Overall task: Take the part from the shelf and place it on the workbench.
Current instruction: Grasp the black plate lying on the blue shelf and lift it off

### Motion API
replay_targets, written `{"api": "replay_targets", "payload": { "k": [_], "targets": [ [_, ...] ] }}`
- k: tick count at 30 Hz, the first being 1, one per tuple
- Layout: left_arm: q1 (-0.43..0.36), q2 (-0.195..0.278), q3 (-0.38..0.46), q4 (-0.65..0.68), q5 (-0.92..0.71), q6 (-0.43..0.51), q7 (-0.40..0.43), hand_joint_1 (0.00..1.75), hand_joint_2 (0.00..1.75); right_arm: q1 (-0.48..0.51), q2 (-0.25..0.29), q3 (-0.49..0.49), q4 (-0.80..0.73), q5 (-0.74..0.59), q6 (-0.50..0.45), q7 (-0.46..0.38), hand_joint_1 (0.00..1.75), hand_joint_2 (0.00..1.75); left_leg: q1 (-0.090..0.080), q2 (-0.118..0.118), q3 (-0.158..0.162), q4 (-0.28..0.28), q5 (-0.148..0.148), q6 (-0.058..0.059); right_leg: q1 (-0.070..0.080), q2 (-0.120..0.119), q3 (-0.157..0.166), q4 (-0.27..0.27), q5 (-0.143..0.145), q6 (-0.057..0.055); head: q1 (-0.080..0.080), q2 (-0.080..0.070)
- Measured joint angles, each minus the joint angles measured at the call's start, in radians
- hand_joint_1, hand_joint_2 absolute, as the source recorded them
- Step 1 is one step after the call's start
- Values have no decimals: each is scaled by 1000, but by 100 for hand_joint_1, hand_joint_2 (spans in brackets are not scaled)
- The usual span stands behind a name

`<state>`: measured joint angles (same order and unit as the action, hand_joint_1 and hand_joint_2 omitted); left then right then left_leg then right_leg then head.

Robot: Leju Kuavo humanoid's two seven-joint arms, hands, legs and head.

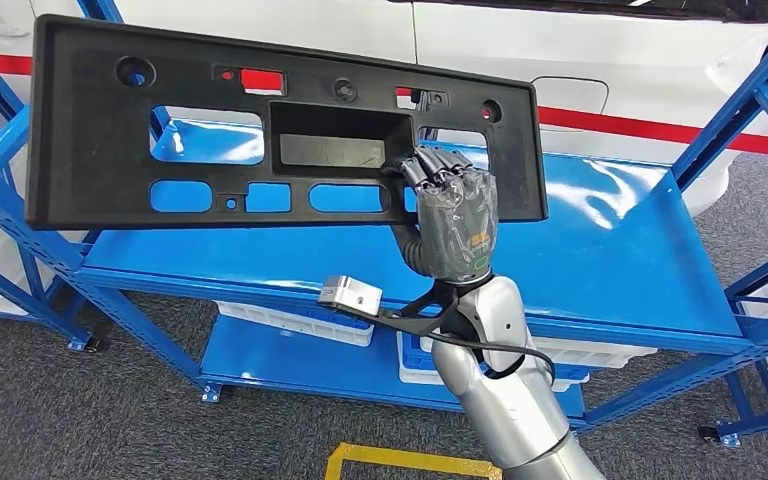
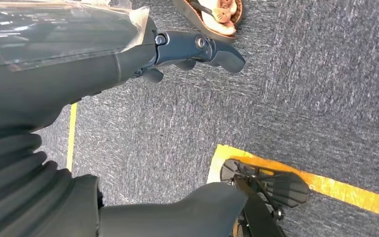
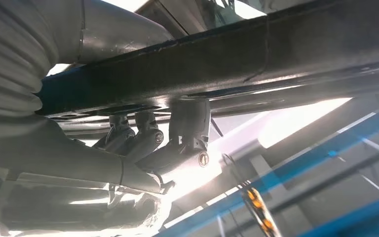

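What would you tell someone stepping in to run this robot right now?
Right robot hand: grips the black plastic part along its lower edge, holding it up in front of the blue shelf.
Left robot hand: hangs over the grey floor, holding nothing, fingers apart.
Done: the part is lifted off the shelf.
Left: carry it to the workbench and set it down. The part is wide and held off-centre, so it may tip.
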<state>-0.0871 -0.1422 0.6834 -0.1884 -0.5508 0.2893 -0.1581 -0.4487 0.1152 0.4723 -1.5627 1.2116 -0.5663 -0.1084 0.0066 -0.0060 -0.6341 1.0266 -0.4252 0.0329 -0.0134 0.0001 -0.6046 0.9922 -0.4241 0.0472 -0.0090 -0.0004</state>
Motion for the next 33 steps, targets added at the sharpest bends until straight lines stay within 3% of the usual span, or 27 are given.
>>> {"api": "replay_targets", "payload": {
  "k": [6, 8, 10, 12, 14, 15, 17, 19, 20, 22, 24, 25, 27, 28, 29, 30, 31, 33],
  "targets": [
    [-1, -2, -31, 0, -98, 69, 90, 0, 175, 10, -6, 0, -22, -153, 34, -20, 173, 175, -10, -1, 1, 3, -2, 10, -12, 0, 2, -2, 3, 11, 0, 0],
    [-2, -2, -34, 0, -106, 72, 97, 0, 175, 14, -8, 0, -29, -202, 44, -33, 173, 175, -10, 0, 3, -4, 7, 21, -14, 0, 0, 5, 0, 16, -1, 0],
    [-2, -2, -38, 0, -112, 75, 99, 0, 175, 18, -10, -1, -36, -234, 49, -41, 173, 175, -6, 3, 3, -12, 16, 31, -16, 0, -22, 58, -41, 8, 2, 0],
    [-3, -3, -42, 0, -115, 77, 100, 0, 175, 23, -13, -2, -39, -247, 50, -43, 173, 175, -6, 4, -1, -13, 20, 36, -15, 0, -67, 181, -114, -9, 6, 0],
    [-3, -3, -46, 0, -117, 77, 101, 0, 175, 29, -17, -4, -40, -251, 53, -44, 173, 175, -8, 4, -8, -13, 26, 36, -12, 1, -97, 284, -159, -12, 7, 0],
    [-3, -3, -47, 0, -118, 77, 101, 0, 175, 33, -19, -4, -40, -252, 54, -44, 173, 175, -9, 3, -12, -13, 30, 34, -10, 1, -87, 285, -159, -8, 7, 0],
    [-3, -4, -51, 0, -119, 77, 101, 0, 175, 35, -20, -5, -41, -255, 58, -45, 173, 175, -10, 2, -20, -12, 38, 28, -8, 0, -9, 179, -130, 2, 7, 0],
    [-4, -5, -54, 0, -119, 76, 101, 0, 175, 36, -19, -5, -47, -270, 65, -50, 173, 175, -11, 1, -26, -11, 48, 17, -3, 2, 73, 57, -101, -1, 6, 0],
    [-4, -5, -54, 0, -119, 76, 101, 0, 175, 35, -19, -5, -50, -282, 70, -54, 173, 175, -11, 0, -28, -10, 52, 11, 0, 3, 89, 26, -94, -6, 6, 0],
    [-4, -5, -54, 0, -114, 75, 104, 0, 175, 33, -18, -5, -53, -310, 82, -65, 173, 175, -12, -1, -29, -12, 63, -2, 4, 6, 83, 16, -82, -19, 5, 0],
    [-4, -5, -53, 0, -105, 76, 108, 0, 175, 25, -14, -5, -51, -329, 88, -77, 173, 175, -8, -2, -37, 0, 49, -15, -7, 3, 78, 11, -70, -36, 4, 0],
    [-4, -5, -53, 0, -102, 76, 111, 0, 175, 17, -9, -5, -47, -335, 88, -83, 173, 175, -4, -1, -50, 30, 18, -22, -12, 2, 74, 9, -61, -46, 4, 0],
    [-3, -5, -52, 0, -100, 77, 114, 0, 175, 0, 2, -5, -34, -349, 88, -94, 173, 175, 2, 0, -90, 149, -78, -37, -15, -1, 56, 10, -43, -58, 1, 0],
    [-3, -5, -51, 0, -99, 77, 117, 0, 175, -6, 6, -5, -25, -358, 86, -99, 173, 175, 5, 1, -110, 220, -121, -44, -14, -2, 45, 10, -35, -60, 0, 0],
    [-4, -5, -51, 0, -98, 77, 120, 0, 175, -9, 10, -5, -15, -368, 85, -105, 173, 175, 8, 1, -119, 272, -145, -49, -14, -3, 34, 11, -27, -59, 0, 0],
    [-3, -5, -50, 0, -95, 78, 123, 0, 175, -11, 14, -5, -5, -377, 84, -111, 173, 175, 11, 2, -111, 292, -149, -53, -14, -4, 24, 11, -19, -57, 0, 0],
    [-4, -5, -49, 0, -93, 78, 125, 0, 175, -13, 16, -5, 5, -385, 82, -116, 173, 175, 14, 2, -83, 271, -136, -55, -15, -5, 15, 12, -12, -54, 0, 0],
    [-5, -4, -45, 0, -90, 80, 128, 0, 175, -19, 22, -5, 19, -399, 81, -124, 173, 175, 20, 3, 23, 140, -98, -57, -16, -5, 1, 14, 0, -44, 0, 0]
  ]
}}
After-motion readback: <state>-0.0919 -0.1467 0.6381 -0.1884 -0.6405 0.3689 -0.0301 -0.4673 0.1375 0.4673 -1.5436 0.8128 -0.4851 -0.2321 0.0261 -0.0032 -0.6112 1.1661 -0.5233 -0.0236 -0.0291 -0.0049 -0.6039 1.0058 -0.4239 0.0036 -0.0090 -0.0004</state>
